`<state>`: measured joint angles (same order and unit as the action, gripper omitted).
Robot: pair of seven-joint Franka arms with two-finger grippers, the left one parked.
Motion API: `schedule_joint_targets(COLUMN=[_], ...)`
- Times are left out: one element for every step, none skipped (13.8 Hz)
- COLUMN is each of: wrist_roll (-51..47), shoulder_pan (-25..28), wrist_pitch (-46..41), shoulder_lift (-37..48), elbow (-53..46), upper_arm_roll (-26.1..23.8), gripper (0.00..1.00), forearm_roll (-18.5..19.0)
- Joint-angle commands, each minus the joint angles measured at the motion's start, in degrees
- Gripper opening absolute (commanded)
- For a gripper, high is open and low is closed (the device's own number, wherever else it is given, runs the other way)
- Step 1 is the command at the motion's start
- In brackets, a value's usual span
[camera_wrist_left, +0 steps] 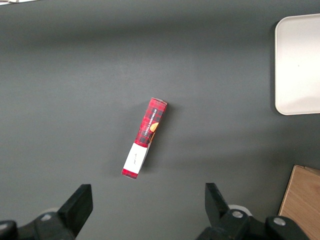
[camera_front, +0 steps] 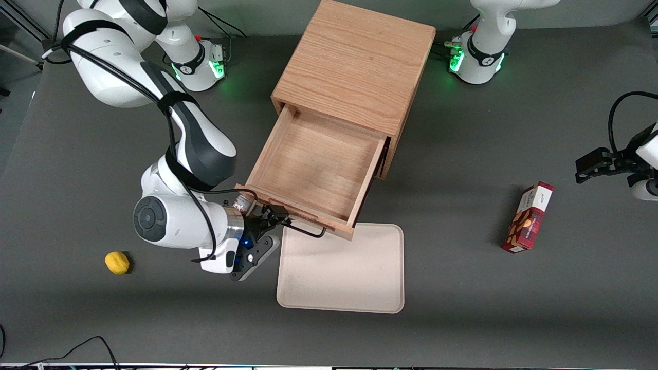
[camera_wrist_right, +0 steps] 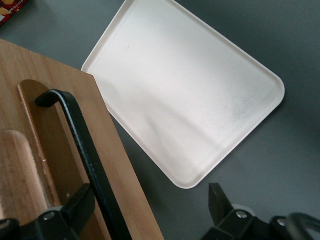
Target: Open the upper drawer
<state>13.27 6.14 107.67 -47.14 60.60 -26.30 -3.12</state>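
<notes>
An overhead look at a dark grey table [camera_front: 462,128] with a light-oak cabinet [camera_front: 354,67] standing near the middle. Its upper drawer [camera_front: 313,167] is pulled well out toward the front camera, showing a bare wooden floor inside; its front panel overhangs the edge of a cream tray [camera_front: 340,270] lying flat on the table. The lower drawer is hidden beneath it.

The right arm's gripper [camera_front: 275,218] sits at the drawer's front panel, at the end nearer the working arm's side of the table, right by the thin black wire handle [camera_front: 308,230]. In the right wrist view the fingers [camera_wrist_right: 75,207] stand spread apart, one on each side of the handle bar [camera_wrist_right: 87,155], with a visible gap (released, not clamped on it). One finger lies close against the bar, though contact cannot be confirmed.

The handle's long axis runs along the drawer front, crosswise to the direction the drawer slides. Judging by how far the drawer stands out, the opening looks essentially done; what remains is probably backing the gripper away toward the front camera, clear of the bar.

Elsewhere: a yellow lemon-like fruit [camera_front: 117,262] near the working arm, and a red snack box [camera_front: 528,217] toward the parked arm's end.
</notes>
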Motion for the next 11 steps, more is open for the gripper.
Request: schedule_joint_targets(wrist_roll=[1.32, 1.32, 1.32, 1.24, 1.15, 1.06, 1.06, 1.06, 0.80, 0.53, 0.10], shoulder_pan=[-0.43, -0.86, -0.95, -0.95, -0.87, -0.87, -0.95, -1.13, -1.13, -1.13, -1.13], wrist_pitch=[-0.27, -0.36, -0.44, -0.62, -1.06, -1.67, -2.11, -2.29, -2.29, -2.73, -3.60], shoulder_lift=[-1.72, -1.72, -1.64, -1.29, -0.50, 0.90, 2.48, 4.41, 6.08, 8.19, 10.21], elbow=[-3.82, -3.91, -4.00, -4.17, -4.43, -4.87, -4.88, -4.88, -4.88, -4.79, -4.70], upper_arm_roll=[0.64, 0.64, 0.64, 0.55, 0.55, 0.46, 0.46, 0.29, 0.29, 0.37, 0.46], gripper=[1.00, 1.00, 1.00, 1.00, 1.00, 1.00, 1.00, 1.00, 1.00, 1.00, 1.00], forearm_roll=[1.19, 1.19, 1.10, 1.01, 1.01, 1.01, 0.93, 0.84, 0.75, 0.66, 0.66])
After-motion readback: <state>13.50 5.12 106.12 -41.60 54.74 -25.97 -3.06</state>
